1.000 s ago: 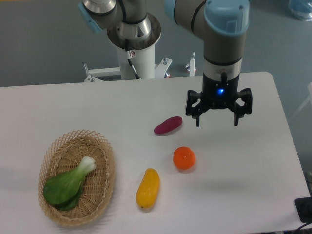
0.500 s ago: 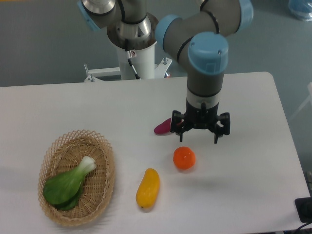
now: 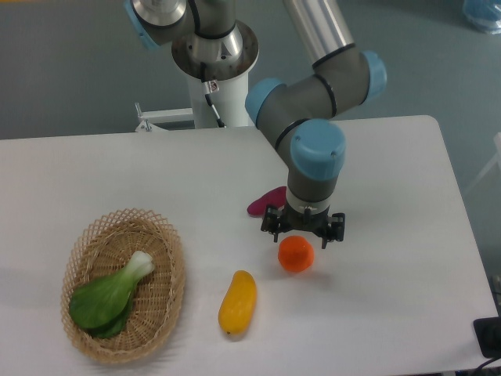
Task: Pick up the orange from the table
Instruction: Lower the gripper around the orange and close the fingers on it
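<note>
We see the tool (image 3: 304, 233) hanging with fingers spread wide just above the orange (image 3: 296, 254), the purple vegetable (image 3: 264, 199) at its ten o'clock on the tabletop (image 3: 391, 258).

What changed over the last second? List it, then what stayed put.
The pincer, open, swung left and came down from over the table's right side to just above the orange. Nothing grasped. Orange, purple vegetable, yellow fruit and basket unmoved.

One orange (image 3: 296, 254), one yellow fruit (image 3: 237, 303), one purple vegetable (image 3: 264, 201), one bok choy (image 3: 109, 296), one basket (image 3: 170, 266).
</note>
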